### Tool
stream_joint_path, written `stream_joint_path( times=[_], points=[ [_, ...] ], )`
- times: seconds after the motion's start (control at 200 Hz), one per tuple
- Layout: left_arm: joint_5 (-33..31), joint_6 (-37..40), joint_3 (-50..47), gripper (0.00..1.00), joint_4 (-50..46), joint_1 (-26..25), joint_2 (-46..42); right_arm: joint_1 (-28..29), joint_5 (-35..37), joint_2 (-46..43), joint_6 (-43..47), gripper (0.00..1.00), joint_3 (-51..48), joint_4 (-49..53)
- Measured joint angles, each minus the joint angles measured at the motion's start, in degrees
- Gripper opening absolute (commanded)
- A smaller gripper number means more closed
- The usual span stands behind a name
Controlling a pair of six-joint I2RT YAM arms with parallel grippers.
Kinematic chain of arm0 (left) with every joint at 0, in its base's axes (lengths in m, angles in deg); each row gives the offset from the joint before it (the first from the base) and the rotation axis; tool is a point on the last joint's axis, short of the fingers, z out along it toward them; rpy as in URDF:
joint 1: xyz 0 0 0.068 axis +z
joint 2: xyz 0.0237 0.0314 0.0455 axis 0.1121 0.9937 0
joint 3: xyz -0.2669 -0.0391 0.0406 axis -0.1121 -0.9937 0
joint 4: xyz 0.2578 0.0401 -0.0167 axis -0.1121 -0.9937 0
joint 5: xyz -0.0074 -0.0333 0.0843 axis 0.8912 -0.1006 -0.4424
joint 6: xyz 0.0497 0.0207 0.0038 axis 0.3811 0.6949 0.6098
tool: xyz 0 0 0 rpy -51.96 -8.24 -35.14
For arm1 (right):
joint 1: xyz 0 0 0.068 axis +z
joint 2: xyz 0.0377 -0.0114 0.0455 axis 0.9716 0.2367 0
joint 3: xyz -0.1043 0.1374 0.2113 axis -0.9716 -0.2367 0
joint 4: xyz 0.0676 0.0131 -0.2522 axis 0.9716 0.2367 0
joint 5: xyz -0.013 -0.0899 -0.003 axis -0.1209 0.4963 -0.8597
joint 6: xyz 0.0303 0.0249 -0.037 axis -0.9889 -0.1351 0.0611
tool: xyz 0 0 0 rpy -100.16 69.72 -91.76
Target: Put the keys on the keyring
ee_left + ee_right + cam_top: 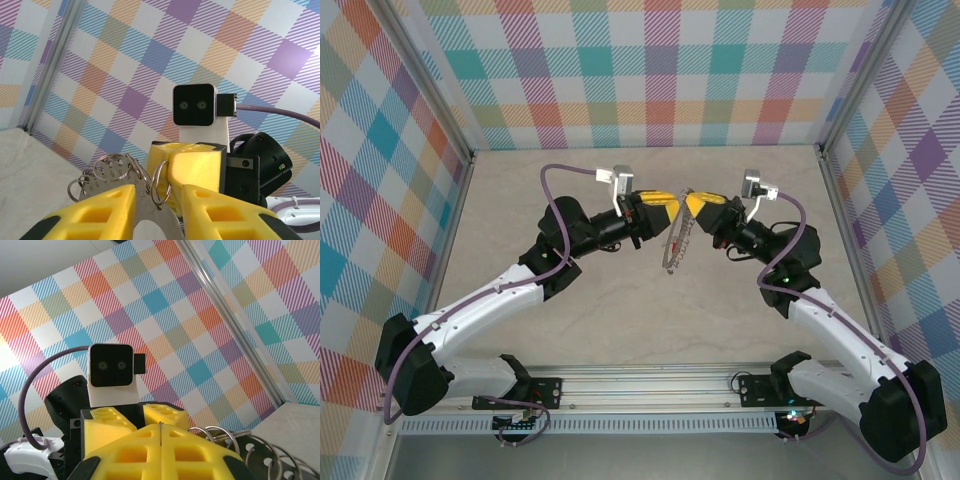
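Top external view: the two arms are meeting above the middle of the table [620, 330], fingertips facing each other. The left gripper [658, 208] and the right gripper [702, 205] are standing just beside one another. The keyring [674, 248] is hanging between them, tilted, with its upper edge at the yellow fingertips and its lower edge lifted off the table surface.

Left wrist view: the left fingers [100, 212] are standing partly apart with a flat silvery part of the keyring showing beyond the gap between them. Several small wire loops [112, 170] are fanning out above and to the left of that metal. One loop is touching the side of the right gripper's yellow block, directly opposite.

Right wrist view: the right fingers [150, 450] are clenched, pad against pad, leaving only a thin seam. The keyring's wire loops are showing just to the right of these fingers. Whether the fingertips are pinching the metal cannot be told. Checked walls [165, 300] are enclosing the table on three sides.
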Motion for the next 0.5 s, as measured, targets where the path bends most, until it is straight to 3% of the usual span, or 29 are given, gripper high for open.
stream_joint_path(
  times=[0.5],
  points=[
    [1.86, 0.96, 1.55, 0.30, 0.22, 0.26, -0.57, 0.00, -0.02, 1.14, -0.09, 0.00, 0.09, -2.64]
  ],
)
